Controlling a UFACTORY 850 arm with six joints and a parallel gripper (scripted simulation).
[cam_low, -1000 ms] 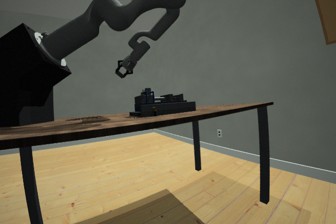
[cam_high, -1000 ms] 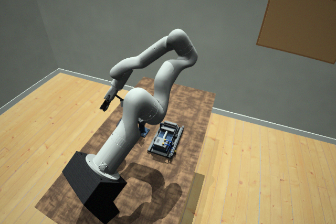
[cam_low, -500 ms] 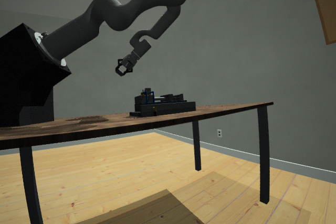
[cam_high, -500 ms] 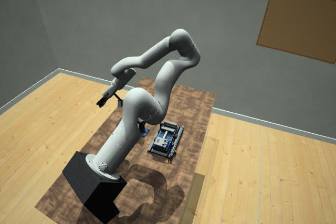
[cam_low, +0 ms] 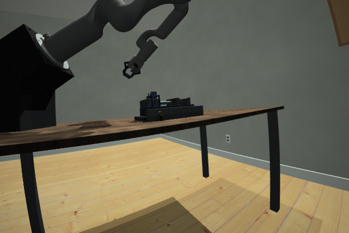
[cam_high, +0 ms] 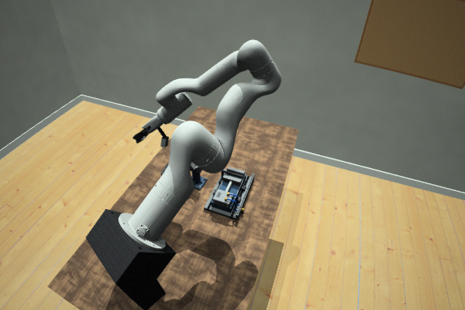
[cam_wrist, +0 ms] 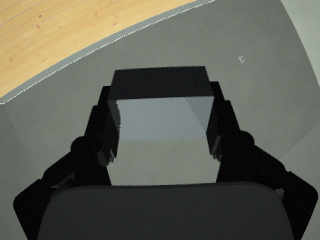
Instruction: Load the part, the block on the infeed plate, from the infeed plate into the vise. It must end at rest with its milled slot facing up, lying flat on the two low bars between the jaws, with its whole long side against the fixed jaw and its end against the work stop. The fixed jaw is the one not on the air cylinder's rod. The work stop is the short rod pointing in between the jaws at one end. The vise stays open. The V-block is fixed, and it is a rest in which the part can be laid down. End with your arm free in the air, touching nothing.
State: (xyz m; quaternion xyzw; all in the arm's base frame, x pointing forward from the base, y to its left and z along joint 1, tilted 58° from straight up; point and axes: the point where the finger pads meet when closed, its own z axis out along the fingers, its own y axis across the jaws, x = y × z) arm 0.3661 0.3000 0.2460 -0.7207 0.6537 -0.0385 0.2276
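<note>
Item: one grey six-joint arm (cam_high: pixel 221 123) on a black pedestal (cam_high: pixel 112 258), mounted at the near end of a dark wood worktop (cam_high: pixel 262 156). Claw (cam_wrist: pixel 164 135): closed on the part (cam_wrist: pixel 163 136), a grey rectangular block held between two black fingers, one on each of its sides; the block's far end projects beyond the fingertips and appears dark. Whether the milled slot faces any particular way cannot be told from these views. Position of claw: raised high in the air, well apart from the worktop, out beyond the worktop's left edge in the top view (cam_high: pixel 144 133); in the exterior view (cam_low: pixel 130 70) it hangs above and to the left of the vise, touching nothing but the part. The wrist view looks past the block to plank floor, white skirting and grey wall. Vise (cam_high: pixel 229 192): a dark fixture with blue fittings on a flat base, standing near the middle of the worktop, just right of the arm's lower link; its jaws stand apart with a pale gap between them. Blue-based fixture (cam_high: pixel 200 182): partly hidden behind the arm, beside the vise; its type cannot be made out. Surroundings: brown panel (cam_high: pixel 415 34) on the grey wall, wall socket (cam_low: pixel 227 138) near the skirting.
</note>
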